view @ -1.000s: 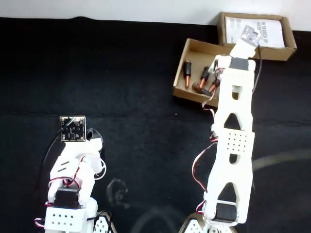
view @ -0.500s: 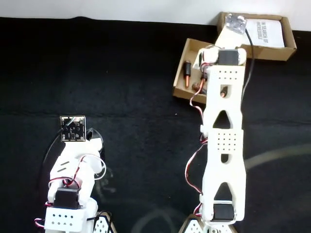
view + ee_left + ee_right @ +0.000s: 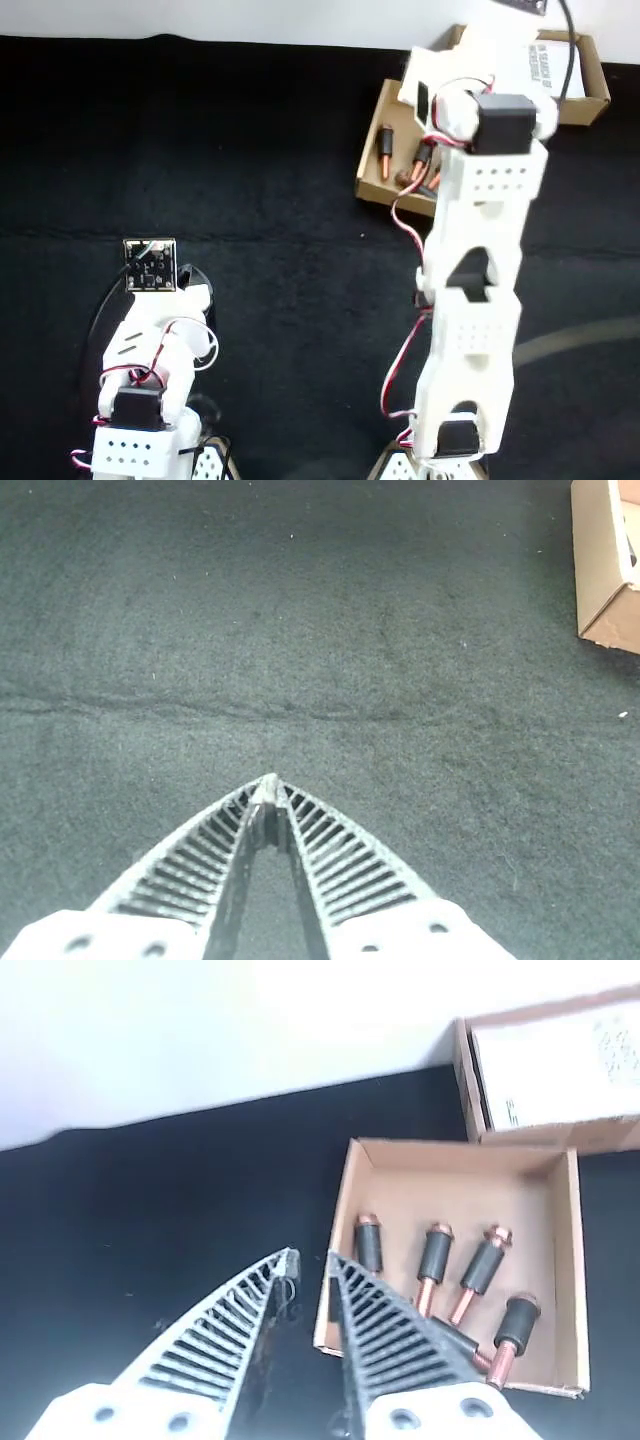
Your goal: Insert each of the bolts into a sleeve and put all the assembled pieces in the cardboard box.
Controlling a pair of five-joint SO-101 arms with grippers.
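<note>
Sleeved bolts (image 3: 435,1260) lie loose inside the cardboard box (image 3: 460,1175), where finished pieces belong; the right gripper (image 3: 310,1257) hangs above its edge, slightly spread and empty, the left gripper (image 3: 268,780) pressed together over the worktop (image 3: 300,630).

**Left arm folded, right arm stretched out**

The white plastic left arm (image 3: 150,350) is seen folded low and close to its base. A square black wrist camera module (image 3: 150,265) sits at its forward end, and red, black and white wires (image 3: 190,345) are looped along its joints. The left gripper (image 3: 268,785), built of white ribbed fingers, is pointed forward and down. Its tips are pressed together and it is held empty.

The white plastic right arm (image 3: 480,300) is extended almost straight away from its base. Its perforated links are lined up, and a black servo (image 3: 503,122) is carried high near the far end. The right gripper (image 3: 311,1258), with the same ribbed white fingers, is held empty with a narrow gap between its tips.
</note>
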